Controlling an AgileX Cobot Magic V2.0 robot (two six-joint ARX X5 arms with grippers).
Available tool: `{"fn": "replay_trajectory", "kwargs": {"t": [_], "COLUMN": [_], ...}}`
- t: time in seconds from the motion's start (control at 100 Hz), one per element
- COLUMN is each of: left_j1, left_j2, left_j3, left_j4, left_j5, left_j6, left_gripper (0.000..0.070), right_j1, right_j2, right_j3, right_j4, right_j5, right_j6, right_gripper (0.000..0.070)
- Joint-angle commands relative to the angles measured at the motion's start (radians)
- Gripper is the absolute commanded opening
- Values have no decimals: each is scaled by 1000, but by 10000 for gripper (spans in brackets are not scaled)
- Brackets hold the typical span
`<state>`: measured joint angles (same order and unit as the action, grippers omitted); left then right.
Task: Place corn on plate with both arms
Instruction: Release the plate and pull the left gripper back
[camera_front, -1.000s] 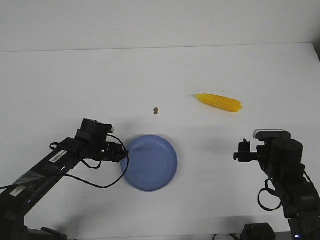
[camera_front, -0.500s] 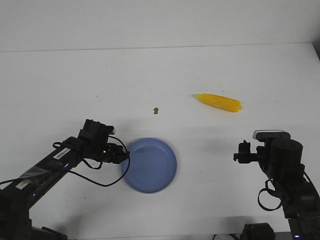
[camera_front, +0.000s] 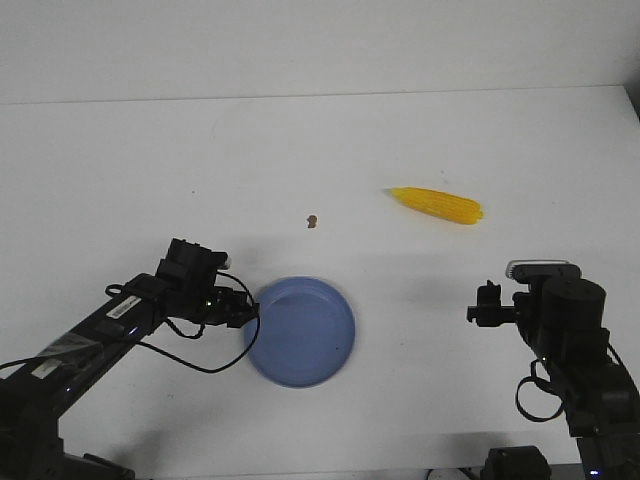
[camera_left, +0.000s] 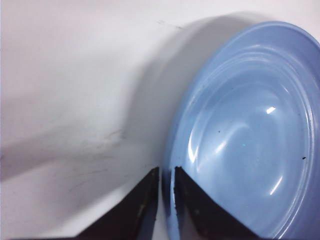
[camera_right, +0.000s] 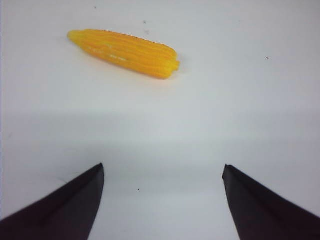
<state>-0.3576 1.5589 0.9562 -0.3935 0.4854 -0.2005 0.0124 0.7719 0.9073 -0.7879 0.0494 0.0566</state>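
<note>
The yellow corn (camera_front: 438, 205) lies on the white table at the right, far from the blue plate (camera_front: 300, 332), which sits front of centre. My left gripper (camera_front: 243, 312) is at the plate's left edge; in the left wrist view the gripper (camera_left: 165, 172) is slightly open around the plate's rim (camera_left: 172, 150), one finger inside and one outside. My right gripper (camera_front: 480, 312) is open and empty at the front right, nearer me than the corn. In the right wrist view the corn (camera_right: 125, 51) lies ahead of the open gripper (camera_right: 162, 170), well apart from it.
A tiny brown speck (camera_front: 313, 220) lies on the table behind the plate. The table's back edge meets a pale wall.
The left gripper has moved down slightly. The right arm and the corn have not moved.
</note>
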Motion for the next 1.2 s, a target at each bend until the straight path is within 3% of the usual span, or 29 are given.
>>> {"fn": "replay_trajectory", "kwargs": {"t": [0.0, 0.05, 0.09, 0.26, 0.31, 0.76, 1.19], "left_j1": [-2, -2, -1, 4, 6, 117, 195], "left_j2": [23, 23, 23, 23, 21, -203, -498], "left_j3": [2, 2, 2, 2, 2, 8, 8], "left_j4": [-2, -2, -4, -3, -1, 6, -80], "left_j5": [-2, -11, -20, -23, -23, -32, -421], "left_j6": [9, 9, 8, 9, 9, 89, 265], "left_gripper": [151, 161, 212, 554, 596, 596, 596], "right_j1": [1, 1, 1, 1, 1, 1, 1], "right_j2": [1, 1, 1, 1, 1, 2, 2], "right_j3": [16, 16, 16, 16, 16, 16, 16], "right_j4": [6, 6, 6, 6, 6, 10, 18], "right_j5": [0, 0, 0, 0, 0, 0, 0], "right_j6": [8, 8, 8, 8, 8, 8, 8], "right_gripper": [501, 501, 501, 501, 502, 502, 502]}}
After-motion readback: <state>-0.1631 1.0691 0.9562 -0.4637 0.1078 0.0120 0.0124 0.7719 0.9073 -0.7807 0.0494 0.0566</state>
